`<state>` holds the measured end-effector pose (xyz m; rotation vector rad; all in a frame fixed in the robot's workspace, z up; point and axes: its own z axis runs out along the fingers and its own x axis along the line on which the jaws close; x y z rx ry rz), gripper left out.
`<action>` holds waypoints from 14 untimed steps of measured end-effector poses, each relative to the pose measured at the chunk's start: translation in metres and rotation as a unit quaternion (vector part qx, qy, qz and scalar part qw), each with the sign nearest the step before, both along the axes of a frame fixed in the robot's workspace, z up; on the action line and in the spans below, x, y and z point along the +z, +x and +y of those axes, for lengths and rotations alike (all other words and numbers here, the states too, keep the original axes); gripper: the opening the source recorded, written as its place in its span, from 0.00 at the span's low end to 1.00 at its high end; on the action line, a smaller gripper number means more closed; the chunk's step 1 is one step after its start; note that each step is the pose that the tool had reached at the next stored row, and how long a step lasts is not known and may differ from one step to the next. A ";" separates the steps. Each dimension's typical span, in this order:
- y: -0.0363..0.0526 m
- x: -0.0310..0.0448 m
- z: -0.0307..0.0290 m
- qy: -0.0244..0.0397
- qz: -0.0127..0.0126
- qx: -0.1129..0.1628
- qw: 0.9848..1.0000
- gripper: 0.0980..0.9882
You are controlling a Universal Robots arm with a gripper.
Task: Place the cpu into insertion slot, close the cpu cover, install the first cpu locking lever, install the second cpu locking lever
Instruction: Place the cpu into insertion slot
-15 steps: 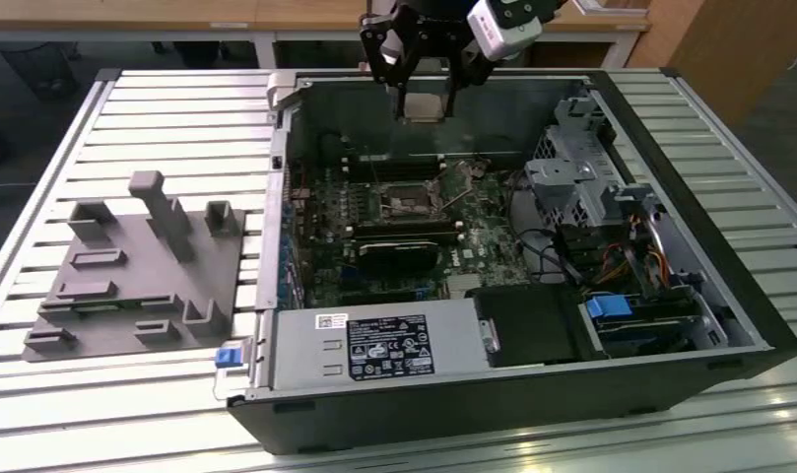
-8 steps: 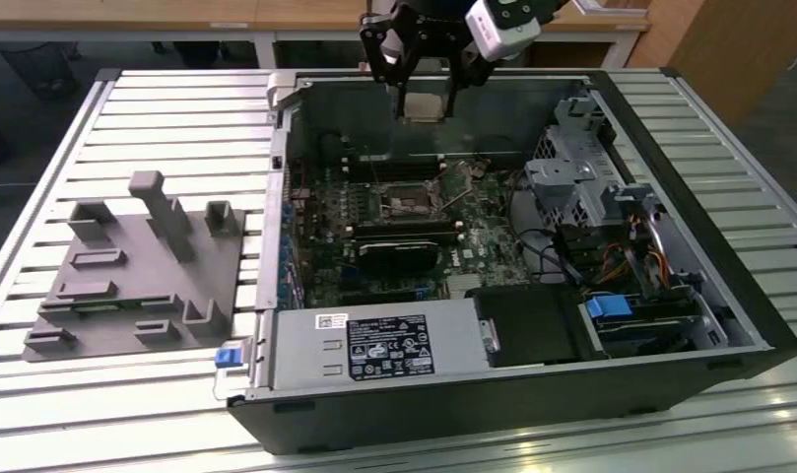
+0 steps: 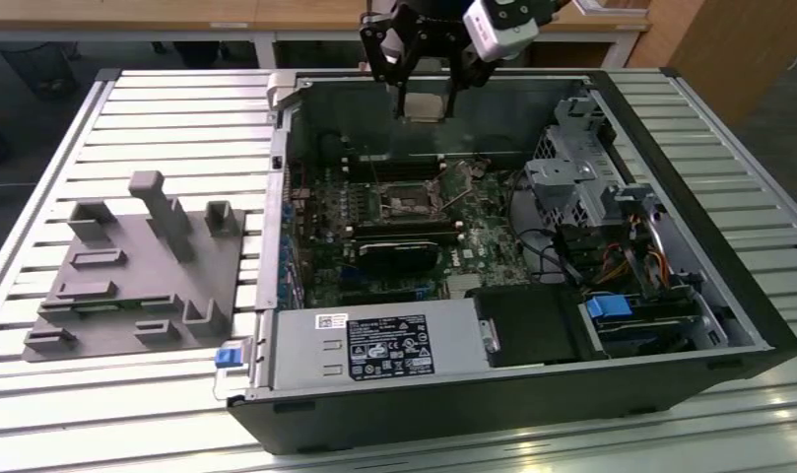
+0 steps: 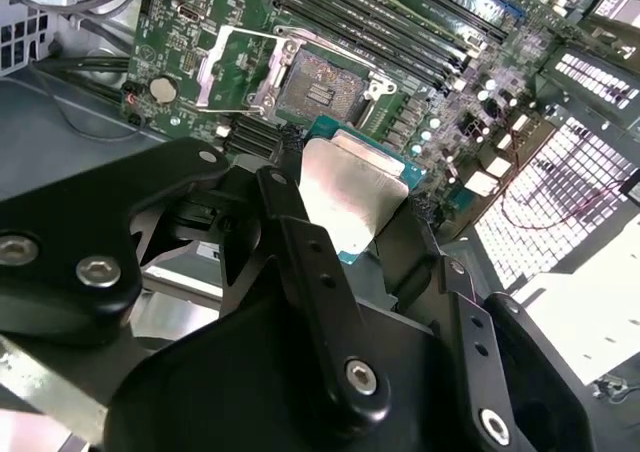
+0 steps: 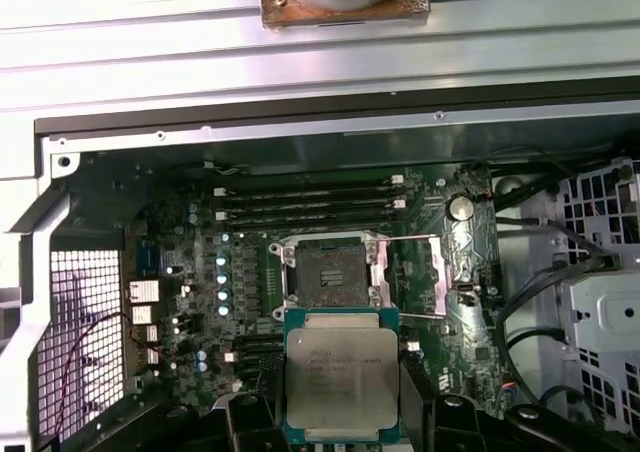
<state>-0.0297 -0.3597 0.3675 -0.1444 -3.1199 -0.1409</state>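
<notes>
The jaws are wide open on the cpu, gripping it by two opposite edges. In the second wrist view a black finger sits against each side of the cpu. The chip hangs in the air under the arm, in front of the far wall of the open case in the exterior view and clear of the board below. Its dull metal top faces the camera in both wrist views, with a green rim showing round it.

The socket lies in the middle of the board with its contact field uncovered, plain in the first wrist view. The cover is swung open and lies beside the socket, on the side toward a coin cell. The second wrist view shows the same silvery frame between the socket and that cell. Memory slots run along another side of the socket. In the first wrist view the cpu overlaps the socket's frame, but it is nearer the camera and not seated.

The case lies on its side on a slatted metal bench. A grey moulded fixture sits beside it at the exterior view's left. A power supply fills the case's near end, and a black block sits on the board between it and the socket
</notes>
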 end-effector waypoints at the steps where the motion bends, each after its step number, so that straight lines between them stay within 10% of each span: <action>1: 0.0000 0.0000 0.0000 0.000 0.000 -0.002 1.000 0.50; 14: 0.0000 -0.0003 0.0000 0.000 0.000 -0.037 0.999 0.50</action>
